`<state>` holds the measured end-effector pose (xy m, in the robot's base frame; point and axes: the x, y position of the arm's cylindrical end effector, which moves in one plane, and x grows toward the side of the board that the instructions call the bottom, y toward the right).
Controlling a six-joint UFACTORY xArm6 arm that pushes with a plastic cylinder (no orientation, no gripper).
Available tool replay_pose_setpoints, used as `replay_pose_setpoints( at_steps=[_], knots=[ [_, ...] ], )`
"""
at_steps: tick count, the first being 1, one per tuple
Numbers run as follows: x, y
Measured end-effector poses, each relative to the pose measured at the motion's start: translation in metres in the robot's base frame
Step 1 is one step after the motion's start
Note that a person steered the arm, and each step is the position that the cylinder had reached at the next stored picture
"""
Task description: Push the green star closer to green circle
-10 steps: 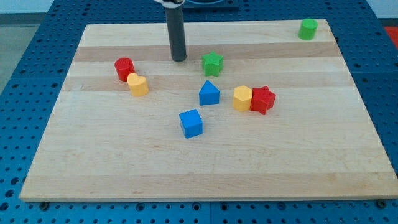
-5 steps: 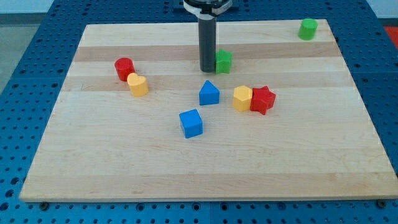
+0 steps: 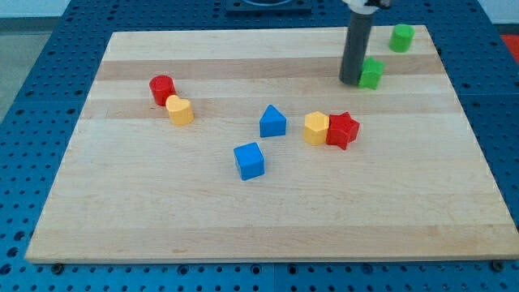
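Sitting near the view's top right of the worktop [image 3: 162,227], the green star [image 3: 371,73] is seen as a small, bright green block with the dark rod just to the view's left of it. It is judged to be light, stiff and easily slid, and also likely to spin or slip sideways if pressed off centre; no grasp is possible, so it is best pushed squarely on the face turned away from its goal. My tip [image 3: 349,81] is seen touching, or all but touching, the star on the view's left side. No gripper is fitted, so nothing can be said of jaws being apart or together.

The green circle [image 3: 401,37], a short green cylinder, stands up and to the view's right of the star, near the worktop's top right corner, with a clear gap between the two.

Farther off, a red star [image 3: 343,130] is seen touching a yellow block [image 3: 316,127] below the green star. A blue triangle [image 3: 272,121] and a blue cube [image 3: 249,160] lie near the middle. At the view's left, a red block [image 3: 162,88] touches another yellow block [image 3: 180,110].
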<state>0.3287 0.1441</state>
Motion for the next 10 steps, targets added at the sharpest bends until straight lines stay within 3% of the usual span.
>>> replay_pose_setpoints(
  at_steps=[2, 5, 10],
  knots=[
    [0.010, 0.049],
    [0.035, 0.078],
    [-0.013, 0.093]
  ],
)
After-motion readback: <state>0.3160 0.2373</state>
